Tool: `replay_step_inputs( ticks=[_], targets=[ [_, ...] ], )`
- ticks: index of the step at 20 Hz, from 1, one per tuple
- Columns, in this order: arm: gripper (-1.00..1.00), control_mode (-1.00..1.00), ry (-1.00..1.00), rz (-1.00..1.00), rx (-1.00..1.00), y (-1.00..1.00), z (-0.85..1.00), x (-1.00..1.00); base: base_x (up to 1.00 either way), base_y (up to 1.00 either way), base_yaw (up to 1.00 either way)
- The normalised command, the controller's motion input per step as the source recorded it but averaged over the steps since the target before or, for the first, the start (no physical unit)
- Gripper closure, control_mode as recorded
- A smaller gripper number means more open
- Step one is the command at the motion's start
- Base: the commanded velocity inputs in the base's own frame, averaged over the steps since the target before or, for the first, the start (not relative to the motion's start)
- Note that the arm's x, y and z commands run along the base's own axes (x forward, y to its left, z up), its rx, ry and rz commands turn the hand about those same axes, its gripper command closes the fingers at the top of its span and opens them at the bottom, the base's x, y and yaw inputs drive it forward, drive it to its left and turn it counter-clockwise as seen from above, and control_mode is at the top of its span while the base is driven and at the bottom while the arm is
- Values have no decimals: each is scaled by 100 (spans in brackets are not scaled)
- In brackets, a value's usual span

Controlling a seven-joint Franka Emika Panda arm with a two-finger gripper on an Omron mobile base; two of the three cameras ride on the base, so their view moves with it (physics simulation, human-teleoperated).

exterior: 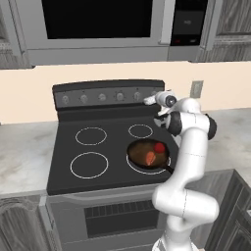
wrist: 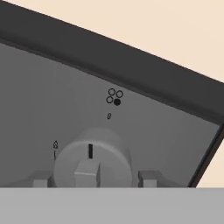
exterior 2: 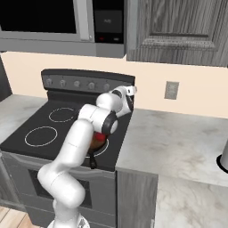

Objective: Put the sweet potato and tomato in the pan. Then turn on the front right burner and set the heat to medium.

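At far-right panel, pincer (wrist: 92,178) part-open, tips either side of knob (wrist: 92,158), grip unclear; w/ food in pan (exterior: 148,153), squeeze centred, then turn to med.

This is a home kitchen. A black glass stove (exterior: 105,147) with white ring burners and a row of knobs (exterior: 102,97) stands between pale stone benches (exterior 2: 178,138). A microwave (exterior: 98,24) hangs above it, grey wood cabinets (exterior 2: 178,26) flank it, and an oven door (exterior: 117,218) sits below.
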Motion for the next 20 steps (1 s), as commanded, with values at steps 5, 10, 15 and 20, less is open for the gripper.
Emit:
replay_step_inputs(
  ticks=[5, 10, 15, 20],
  targets=[
    [100, -100, -5, 37, -41, 0, -52, 14, 0, 0, 0],
    [100, -100, -4, 36, -40, 4, -45, 22, 0, 0, 0],
    [100, -100, 0, 33, -46, 14, -33, 36, 0, 0, 0],
    [100, -100, 0, 32, -50, 23, -22, 37, 0, 0, 0]
  ],
)
